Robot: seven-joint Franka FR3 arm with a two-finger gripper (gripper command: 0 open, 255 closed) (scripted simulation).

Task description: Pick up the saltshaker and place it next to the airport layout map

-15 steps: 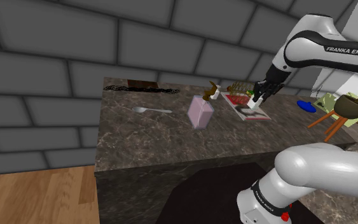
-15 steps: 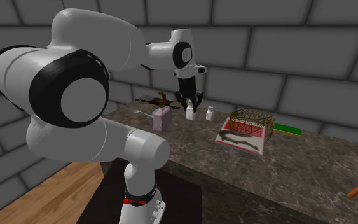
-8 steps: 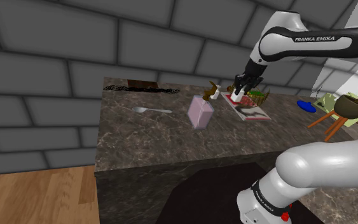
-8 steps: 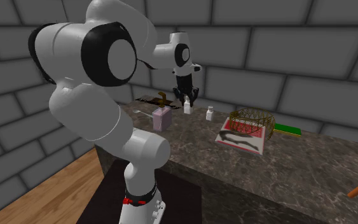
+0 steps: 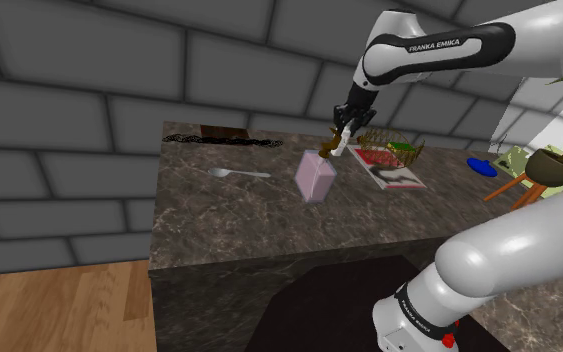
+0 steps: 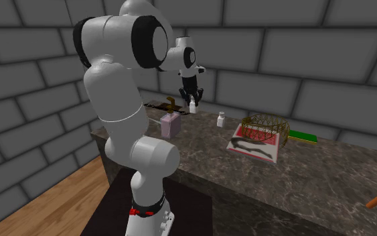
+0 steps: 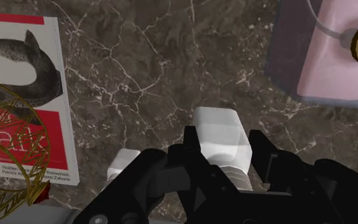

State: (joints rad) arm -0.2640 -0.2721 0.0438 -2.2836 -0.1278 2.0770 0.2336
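1. White saltshaker [image 7: 219,130] sits clamped between the black fingers of the claw [image 7: 227,159], which grips its sides. It hangs clear above the dark marble desk [image 7: 165,70], between a pink carton and a printed book.
2. It looks small, rigid and light, with smooth sides that could slide in the grip. A firm hold at mid-body, below the cap, seems best. Keeping it upright should stop anything spilling.
3. Just below the claw, a second shaker [image 7: 123,164], also white, stands on the desk near the book's corner. It looks easy to knock over, so the descent should stay off it.
4. On the claw's other side stands the pink carton [image 7: 336,51], with a brown piece sticking out of its top. It is the tall obstacle here, and in the shoulder view the claw [image 5: 340,140] is close by it.
5. The printed book [image 7: 25,95] is red and white with a fish picture, and I take the dark, lacy flat thing by the wall for the task's map. A gold wire basket [image 6: 264,127] rests over the book's far part. The bare marble along the map's edge facing the spoon is the open room.
6. Farther off, a pale spoon [image 5: 237,174] lies well apart toward the shoulder view's left. The grey block wall [image 5: 119,80] rises behind the desk's back edge and limits reach that way.
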